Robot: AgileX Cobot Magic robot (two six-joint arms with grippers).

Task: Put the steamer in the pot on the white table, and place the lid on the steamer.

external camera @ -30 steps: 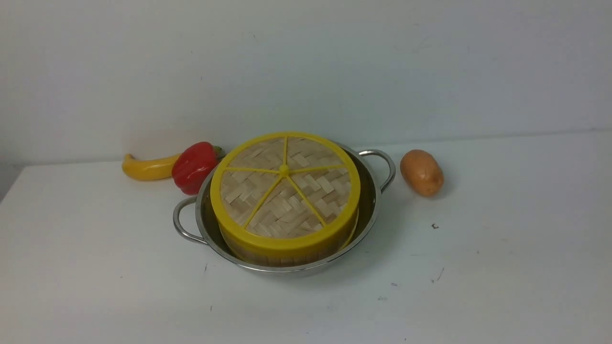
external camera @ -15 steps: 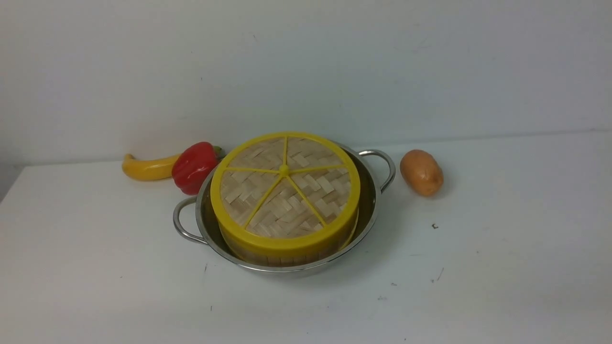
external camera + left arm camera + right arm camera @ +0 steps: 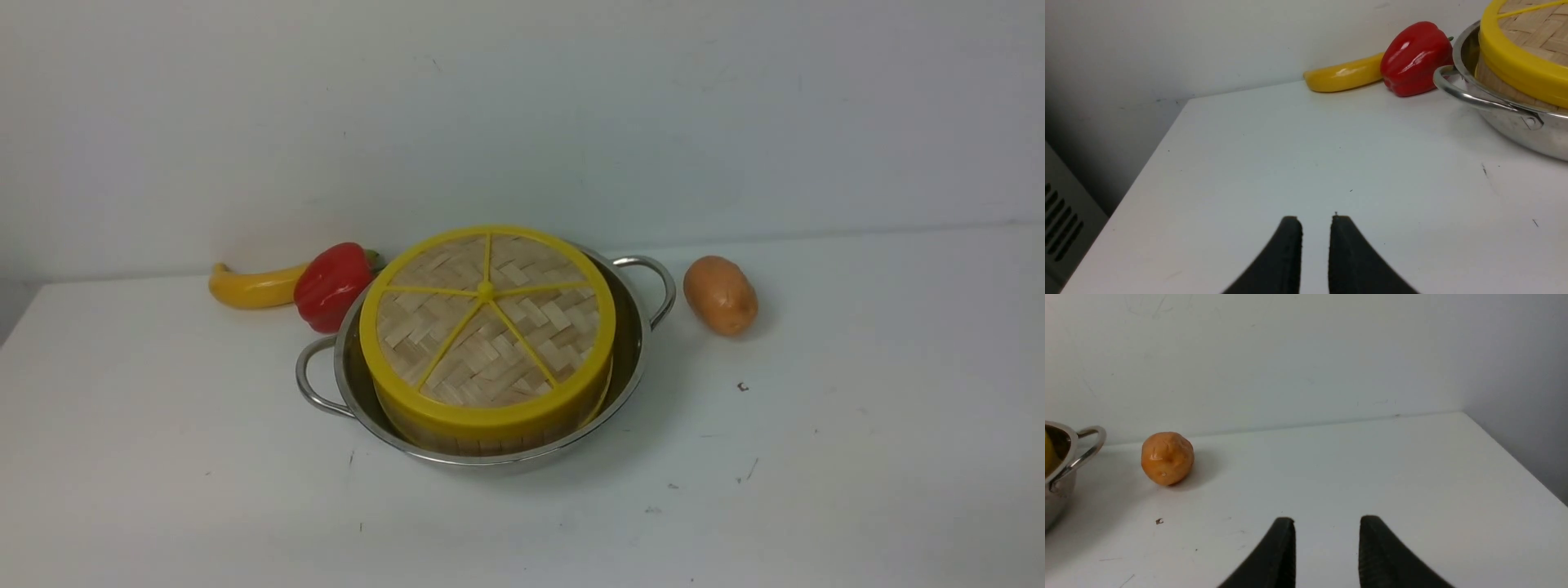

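The pot (image 3: 630, 347) stands on the white table (image 3: 857, 457) at centre. The steamer (image 3: 490, 438) sits inside it, only its bamboo wall showing under the lid (image 3: 487, 318), which lies flat on top. Neither gripper shows in the front view. In the left wrist view my left gripper (image 3: 1316, 220) hovers empty over bare table, jaws a narrow slit apart, well away from the pot (image 3: 1527, 130), steamer wall (image 3: 1494, 83) and lid (image 3: 1523, 61). In the right wrist view my right gripper (image 3: 1327, 520) is open and empty, far from the pot's handle (image 3: 1084, 451).
A red pepper (image 3: 331, 284) and a yellow banana (image 3: 249, 287) lie behind the pot's left side, against the wall. A potato (image 3: 720, 295) lies just right of the pot's right handle. The table's left edge (image 3: 1147, 163) and right edge (image 3: 1515, 461) show in the wrist views.
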